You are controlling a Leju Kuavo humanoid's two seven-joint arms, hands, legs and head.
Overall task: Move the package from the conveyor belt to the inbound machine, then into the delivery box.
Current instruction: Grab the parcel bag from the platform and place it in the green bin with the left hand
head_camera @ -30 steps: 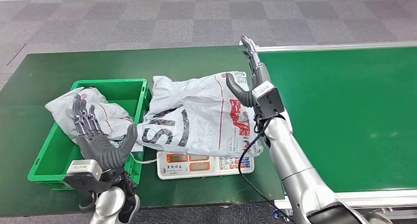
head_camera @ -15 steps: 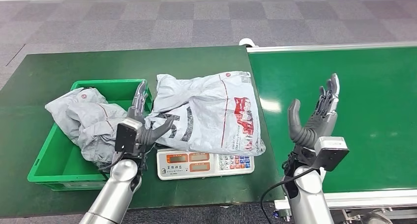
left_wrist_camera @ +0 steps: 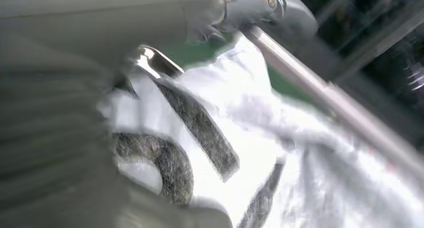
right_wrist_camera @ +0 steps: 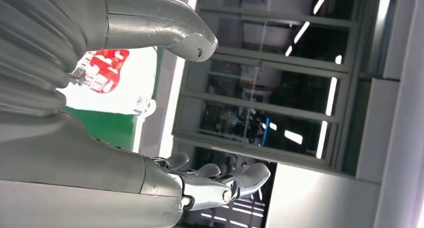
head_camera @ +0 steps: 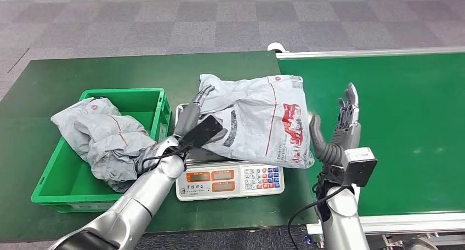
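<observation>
The dark green counter [head_camera: 82,69] fills the left, the brighter green conveyor belt [head_camera: 406,124] the right. One white package [head_camera: 260,124] with red and black print lies on the single scale [head_camera: 230,180], its right end overhanging toward the belt; half a second ago it lay further left. The left hand [head_camera: 193,118] has slid under the package's left edge, and its fingers [head_camera: 205,91] are open, not gripping. One green box [head_camera: 143,99] at the left holds a second, crumpled grey package [head_camera: 104,140]. The right hand [head_camera: 340,135] stands upright just right of the package, fingers [head_camera: 349,104] spread, empty, nearer the package than before.
</observation>
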